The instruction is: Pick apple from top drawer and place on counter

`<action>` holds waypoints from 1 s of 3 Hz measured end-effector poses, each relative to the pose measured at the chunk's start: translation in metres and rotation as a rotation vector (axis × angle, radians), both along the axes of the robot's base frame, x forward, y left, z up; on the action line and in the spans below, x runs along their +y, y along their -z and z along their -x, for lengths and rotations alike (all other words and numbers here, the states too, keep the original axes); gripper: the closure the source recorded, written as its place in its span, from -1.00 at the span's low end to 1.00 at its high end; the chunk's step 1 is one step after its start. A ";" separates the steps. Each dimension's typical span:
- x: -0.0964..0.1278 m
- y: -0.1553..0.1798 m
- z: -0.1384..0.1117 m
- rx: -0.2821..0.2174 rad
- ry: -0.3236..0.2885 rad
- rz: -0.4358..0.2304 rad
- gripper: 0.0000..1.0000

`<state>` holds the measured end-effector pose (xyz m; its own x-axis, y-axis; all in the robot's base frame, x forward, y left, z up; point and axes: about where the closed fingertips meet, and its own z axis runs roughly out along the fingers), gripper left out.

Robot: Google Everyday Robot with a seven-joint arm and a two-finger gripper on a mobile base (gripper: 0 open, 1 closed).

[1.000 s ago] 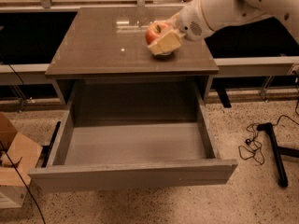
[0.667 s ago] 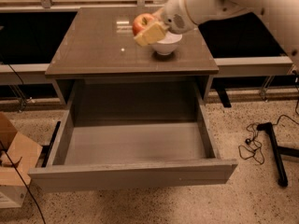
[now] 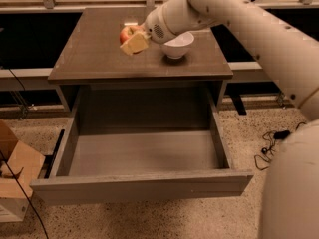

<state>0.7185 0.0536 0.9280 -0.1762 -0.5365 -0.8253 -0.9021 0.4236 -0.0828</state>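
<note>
Swung leftward over the counter [image 3: 99, 59] compared with a second ago, taking the apple [image 3: 126, 34] along and uncovering the white bowl [image 3: 178, 44], partly hidden behind the wrist back then. Logged gripper [image 3: 130, 38] above the counter's back-middle area, just left of the bowl, clamped on the apple with a yellowish finger pad [image 3: 134, 44] across its front. Judged apple held clear of the surface; could not confirm the gap from this angle. Found top drawer [image 3: 144, 185] pulled fully out below, with nothing on its grey floor. Noted cardboard box [image 3: 17, 168] at lower left and cable [image 3: 271, 143] on the floor at right, both well apart from the action.

Judged pick step done, carry nearly done, placing in hand. Called next for lowering straight down onto bare counter left of the bowl, parting the fingers only once settled, then lifting straight up. Flagged roll risk from round fruit on a glossy top; needed a gentle release and no sideways nudge toward the bowl or the edge.
</note>
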 end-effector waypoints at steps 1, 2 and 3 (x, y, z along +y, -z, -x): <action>0.032 0.043 -0.021 0.090 0.009 -0.006 0.48; 0.046 0.067 -0.031 0.144 0.014 -0.013 0.01; 0.045 0.087 -0.042 0.222 0.034 -0.044 -0.45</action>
